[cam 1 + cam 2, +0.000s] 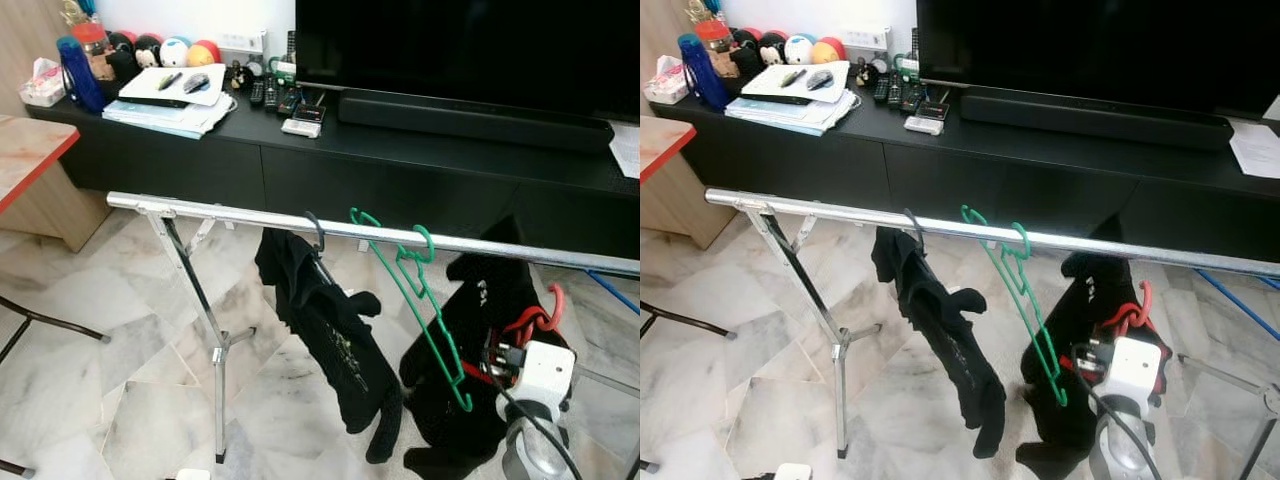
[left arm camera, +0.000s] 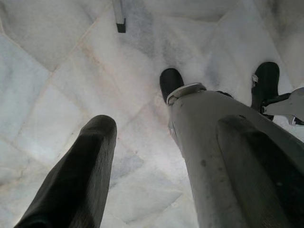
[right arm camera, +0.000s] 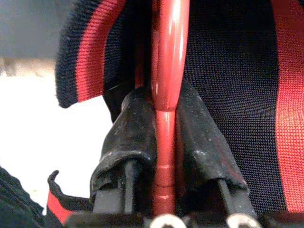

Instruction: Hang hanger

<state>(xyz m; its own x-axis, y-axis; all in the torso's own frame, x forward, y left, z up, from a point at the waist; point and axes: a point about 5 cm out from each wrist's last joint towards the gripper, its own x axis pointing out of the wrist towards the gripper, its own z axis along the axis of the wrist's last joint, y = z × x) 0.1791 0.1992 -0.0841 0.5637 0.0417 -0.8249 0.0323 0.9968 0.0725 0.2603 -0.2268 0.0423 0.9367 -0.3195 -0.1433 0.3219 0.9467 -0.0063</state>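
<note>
Right end effector point(image 3: 164, 142) clamps a red hanger point(image 3: 167, 71) carrying a black-and-red garment point(image 3: 228, 95) below the rail point(image 1: 350, 232); left end effector point(image 2: 142, 156) hangs wide apart.

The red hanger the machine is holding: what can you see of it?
The red hanger looks like glossy moulded plastic. Its curved hook rises beside the right gripper, below the silver rail and not yet on it. The wrist view shows the gripper's two black fingers clamped on its thin stem. A black garment with red stripes hangs from it, hiding its shoulders.
</note>
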